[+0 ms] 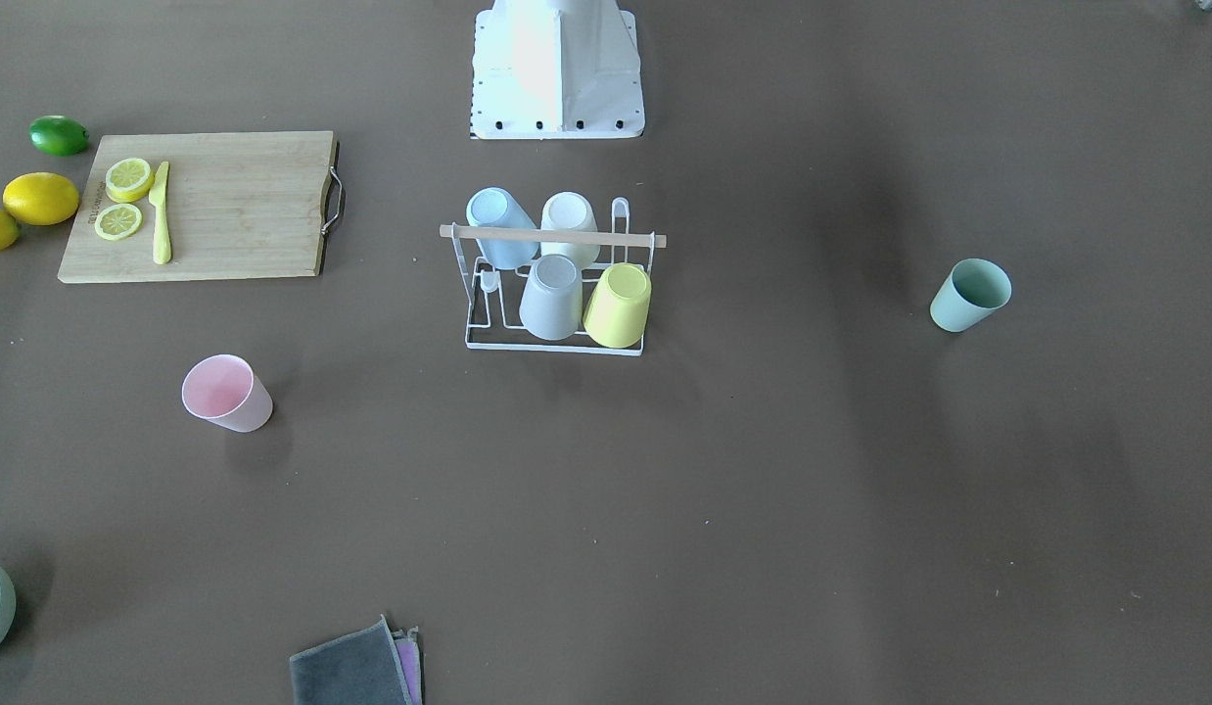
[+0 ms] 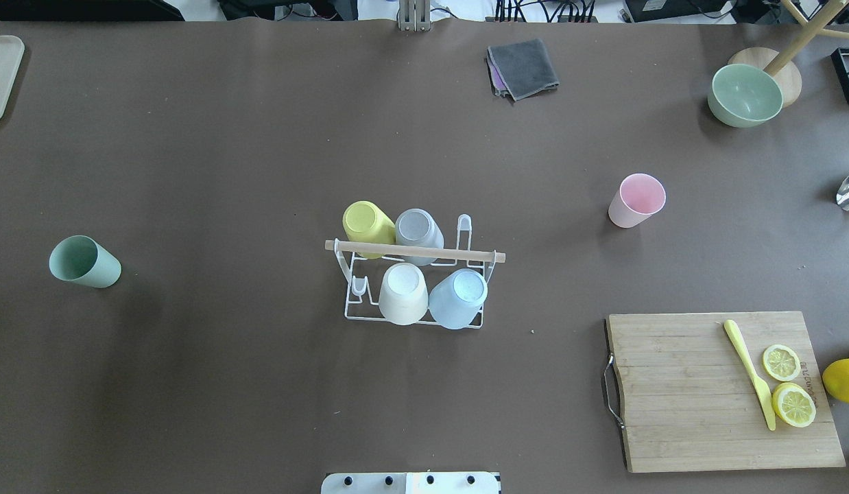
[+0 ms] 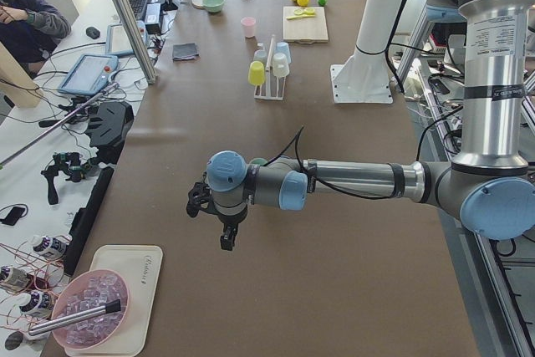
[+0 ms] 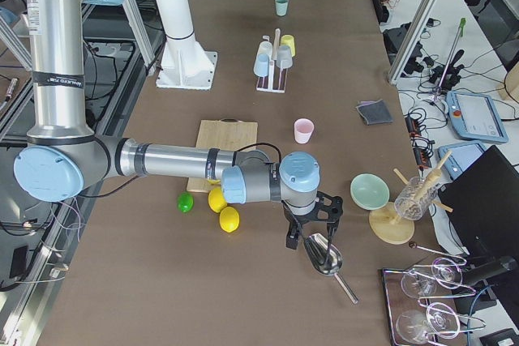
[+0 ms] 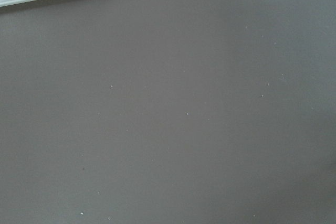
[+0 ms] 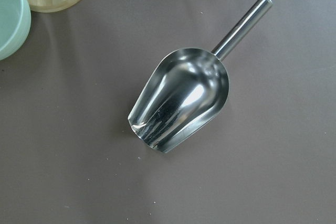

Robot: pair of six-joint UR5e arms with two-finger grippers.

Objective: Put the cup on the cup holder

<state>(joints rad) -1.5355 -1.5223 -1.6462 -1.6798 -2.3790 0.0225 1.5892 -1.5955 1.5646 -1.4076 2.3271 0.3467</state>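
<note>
The white wire cup holder with a wooden rod stands mid-table and also shows in the front view. It carries a yellow, a grey, a cream and a blue cup, all upside down. A green cup lies loose on the left side of the table, and a pink cup stands on the right side. My left gripper hangs over bare table at the left end, far from the cups. My right gripper hangs over a metal scoop at the right end. I cannot tell whether either gripper is open.
A bamboo cutting board holds lemon slices and a yellow knife, with lemons beside it. A green bowl and a grey cloth lie at the far edge. A white tray sits at the left end.
</note>
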